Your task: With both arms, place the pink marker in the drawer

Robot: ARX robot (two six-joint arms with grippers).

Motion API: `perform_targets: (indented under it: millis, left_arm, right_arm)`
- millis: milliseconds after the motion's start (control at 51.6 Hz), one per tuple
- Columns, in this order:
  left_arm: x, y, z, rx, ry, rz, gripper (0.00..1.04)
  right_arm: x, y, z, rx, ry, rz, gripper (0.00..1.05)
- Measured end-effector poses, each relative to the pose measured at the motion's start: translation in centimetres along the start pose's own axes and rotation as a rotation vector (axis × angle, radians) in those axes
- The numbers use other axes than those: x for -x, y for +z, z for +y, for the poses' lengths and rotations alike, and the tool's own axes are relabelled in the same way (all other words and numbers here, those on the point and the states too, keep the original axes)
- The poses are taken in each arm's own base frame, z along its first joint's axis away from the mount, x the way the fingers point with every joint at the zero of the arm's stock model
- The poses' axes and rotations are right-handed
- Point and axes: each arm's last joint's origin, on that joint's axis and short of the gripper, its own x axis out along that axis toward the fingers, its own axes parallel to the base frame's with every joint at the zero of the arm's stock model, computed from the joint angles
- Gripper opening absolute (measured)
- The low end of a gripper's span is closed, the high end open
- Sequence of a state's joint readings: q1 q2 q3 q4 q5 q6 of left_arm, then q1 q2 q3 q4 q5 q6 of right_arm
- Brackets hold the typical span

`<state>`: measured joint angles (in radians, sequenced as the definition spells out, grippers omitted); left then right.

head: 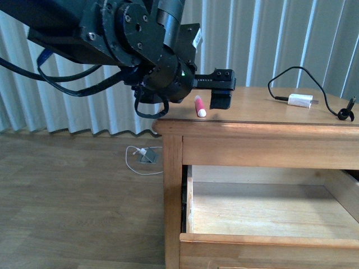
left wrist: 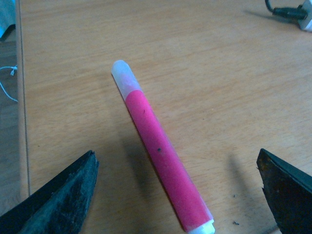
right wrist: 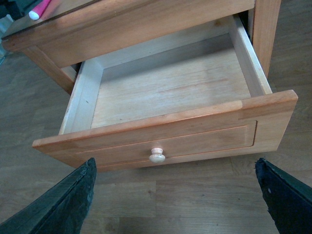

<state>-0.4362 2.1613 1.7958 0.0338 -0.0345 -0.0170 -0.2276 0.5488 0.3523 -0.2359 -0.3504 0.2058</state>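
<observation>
The pink marker (head: 199, 106) lies on the wooden table top (head: 263, 115) near its left front corner. My left gripper (head: 216, 95) hangs open just above it. In the left wrist view the marker (left wrist: 158, 151) lies between the two wide-apart black fingers (left wrist: 63, 197), untouched. The drawer (head: 263, 213) stands pulled out below the table top and is empty. In the right wrist view my right gripper (right wrist: 178, 204) is open, above the floor in front of the drawer front (right wrist: 170, 141) and its round knob (right wrist: 157, 155). The marker's tip also shows in that view (right wrist: 39, 10).
A white charger block (head: 300, 101) with a black cable (head: 291, 75) lies on the table's right part. A white cable and plug (head: 143, 157) lie on the wooden floor by the curtain (head: 67, 106).
</observation>
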Motion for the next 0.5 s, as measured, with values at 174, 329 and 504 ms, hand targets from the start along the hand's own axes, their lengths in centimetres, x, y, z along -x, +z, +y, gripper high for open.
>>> perform_targets:
  millis: [174, 329, 504]
  left_arm:
    - [-1.4, -0.4, -0.8, 0.000, -0.003, 0.016, 0.99]
    - [-1.8, -0.3, -1.0, -0.001, 0.004, 0.022, 0.99]
    - [-2.1, -0.2, -1.0, -0.002, 0.010, 0.027, 0.99]
  right_arm:
    - [0.0, 0.0, 0.0, 0.000, 0.000, 0.000, 0.96]
    - [0.0, 0.0, 0.0, 0.000, 0.000, 0.000, 0.96]
    - [0.0, 0.0, 0.0, 0.000, 0.000, 0.000, 0.96]
